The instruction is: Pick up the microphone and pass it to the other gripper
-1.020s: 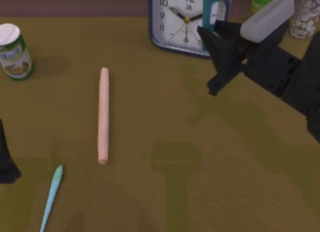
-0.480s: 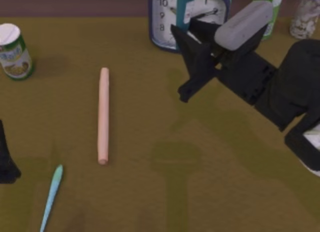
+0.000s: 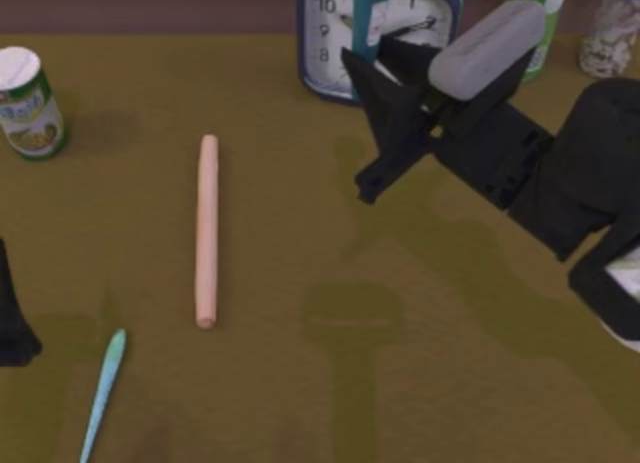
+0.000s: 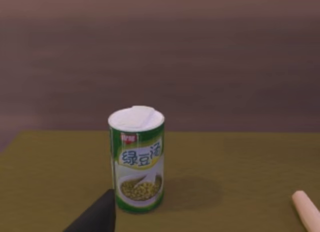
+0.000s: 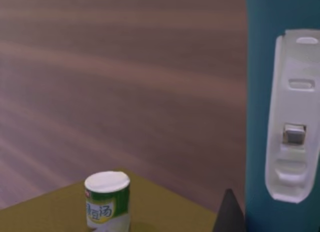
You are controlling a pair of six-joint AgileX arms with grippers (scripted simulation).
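— Where is the teal-handled toy microphone point(image 5: 282, 111) held?

— It is clamped between the closed fingers of the bulky black right gripper point(image 3: 378, 93), raised before the blue-rimmed alarm clock point(image 3: 325, 43).

— And the black left gripper point(image 3: 12, 318)?

— It is parked at the table's left edge; whether its fingers are apart cannot be told.

— What is seen nearby?

— A long pink rod point(image 3: 206, 230) well left of the right fingers, a green-labelled can point(image 3: 28, 103), a thin pale-teal stick point(image 3: 103, 393).

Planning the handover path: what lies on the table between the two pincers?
In the top view, between the left pincer at the table's left edge and the right pincer holding the microphone, only the pink rod and the thin pale-teal stick lie; the rest is bare.
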